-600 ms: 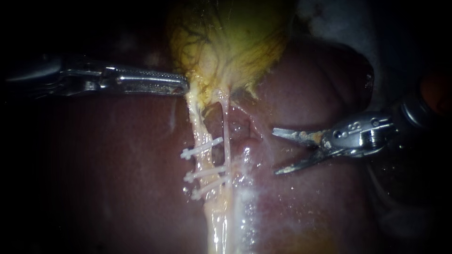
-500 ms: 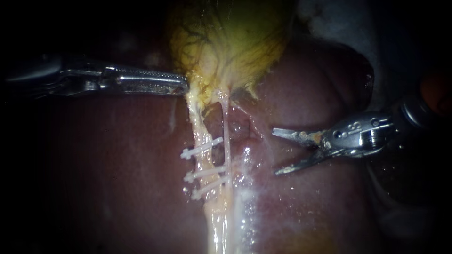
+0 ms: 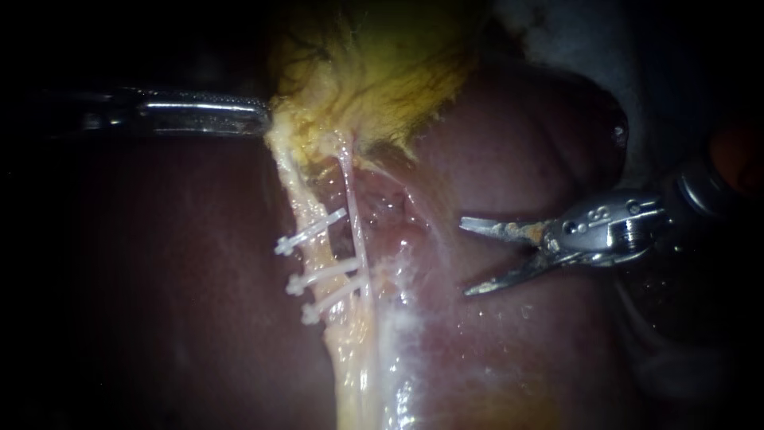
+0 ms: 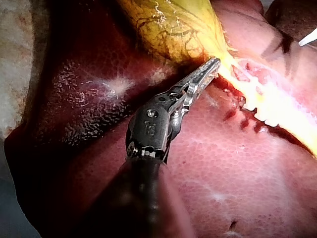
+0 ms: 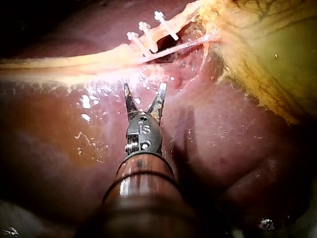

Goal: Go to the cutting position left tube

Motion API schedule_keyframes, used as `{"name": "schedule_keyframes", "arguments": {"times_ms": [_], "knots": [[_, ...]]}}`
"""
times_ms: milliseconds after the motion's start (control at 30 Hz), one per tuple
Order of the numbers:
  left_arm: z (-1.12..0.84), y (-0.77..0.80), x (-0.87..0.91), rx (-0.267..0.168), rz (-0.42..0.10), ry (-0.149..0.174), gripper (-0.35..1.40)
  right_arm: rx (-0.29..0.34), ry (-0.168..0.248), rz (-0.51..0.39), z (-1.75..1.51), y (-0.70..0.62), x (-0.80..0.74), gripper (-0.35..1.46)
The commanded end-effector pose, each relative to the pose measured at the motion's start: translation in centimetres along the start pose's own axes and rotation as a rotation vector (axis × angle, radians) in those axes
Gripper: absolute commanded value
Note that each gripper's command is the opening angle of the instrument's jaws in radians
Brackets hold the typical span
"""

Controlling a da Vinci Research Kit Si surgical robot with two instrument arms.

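- Left tube (image 3: 301,199): thick pale strand running from the gallbladder's lower edge down over the liver, left of centre in the endoscope view and drawn taut.
- Clips (image 3: 325,275): three white clips cross the left tube. The topmost clip (image 3: 312,232) stands apart from the lower pair, and the likely cutting site is the bare stretch between them.
- Thin tube (image 3: 351,199): just beside the left tube, on the side facing the right instrument.
- Right instrument (image 3: 464,257): pincer wide open and empty, hovering over wet liver well apart from both tubes, tips pointed toward the clips.
- Left instrument (image 3: 267,119): pincer closed on the gallbladder (image 3: 382,80) at its edge, holding the tissue out sideways.
- Liver (image 3: 199,279): dark red bed under everything.
- Hazards, as judged:
  - The open blades must pass the thin tube to reach the site, so a low or flat approach could snag or nick it.
  - A blade tip catching a clip could loosen it.
  - Settling on the wrong side of the clips would put the cut in the wrong place.
  - If the left pincer slips, the tension goes and the tube shifts.
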Motion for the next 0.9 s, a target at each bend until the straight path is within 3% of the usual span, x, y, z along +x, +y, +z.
{"name": "schedule_keyframes", "arguments": {"times_ms": [33,167,267,433,633,900], "knots": [[0.0,0.0,0.0,-0.002,0.0,-0.001,-0.35,0.004,0.001,0.001,0.0,0.0,0.0,1.39],[0.0,0.0,0.0,-0.002,0.0,-0.001,-0.35,0.053,0.01,0.002,0.02,0.0,0.02,1.34],[0.0,0.0,0.0,-0.002,0.0,-0.001,-0.35,0.155,0.03,-0.001,0.09,0.01,0.08,1.29],[0.0,-0.01,0.0,-0.002,0.0,-0.001,-0.35,0.194,0.034,0.034,0.26,0.01,0.19,1.27],[0.0,-0.01,0.01,-0.002,0.0,-0.001,-0.35,0.238,0.072,0.093,0.47,0.01,0.34,1.25],[0.01,-0.02,0.01,-0.008,0.0,-0.002,-0.35,0.299,0.1,0.142,0.72,0.01,0.41,1.25]]}}
